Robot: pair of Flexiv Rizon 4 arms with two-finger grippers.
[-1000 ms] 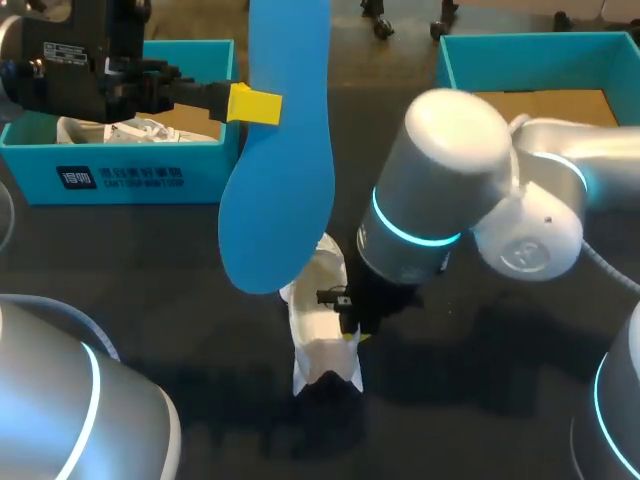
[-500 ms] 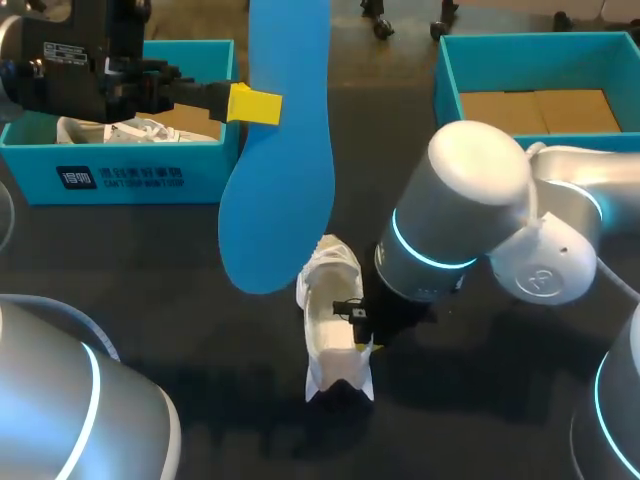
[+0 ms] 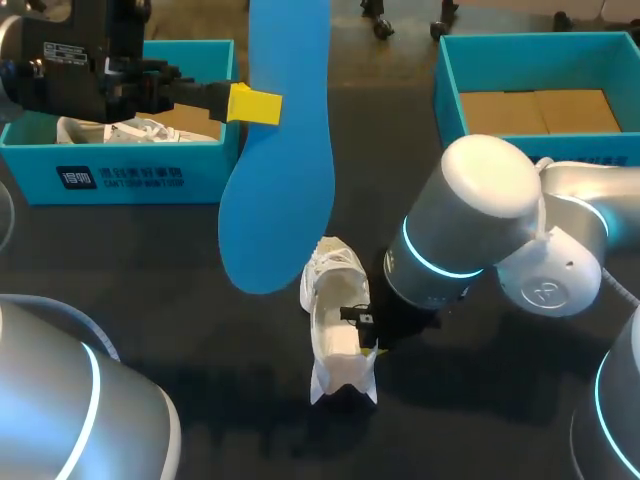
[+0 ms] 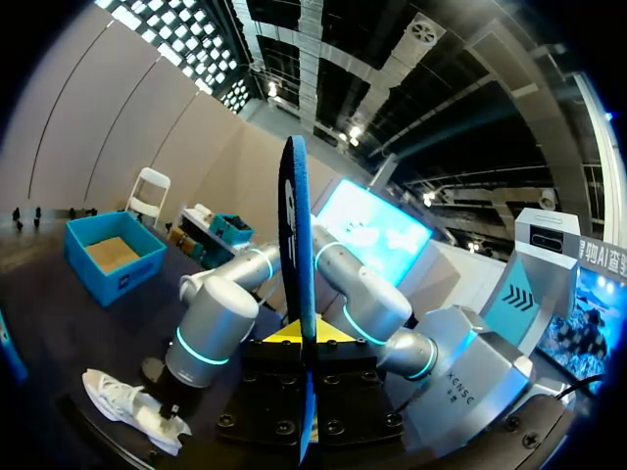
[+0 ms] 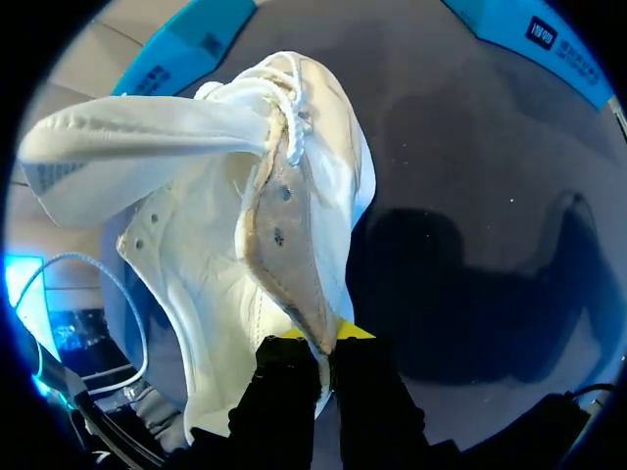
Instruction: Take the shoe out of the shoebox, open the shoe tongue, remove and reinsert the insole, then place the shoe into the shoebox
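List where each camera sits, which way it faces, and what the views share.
Head view: above and behind, looking down on the table; both arms show, left end effector holding the blue insole.
Left wrist view: on the left wrist, looks past the insole toward the right arm.
Right wrist view: looks along the right end effector, shut on the white shoe.
All three show the shoe.

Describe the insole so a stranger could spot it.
Start at the left-hand teal shoebox. Beside it, the left arm's yellow fingers pinch the insole, held up in the air. It is the only flat, blue, foot-shaped sheet; the shoe below is white.
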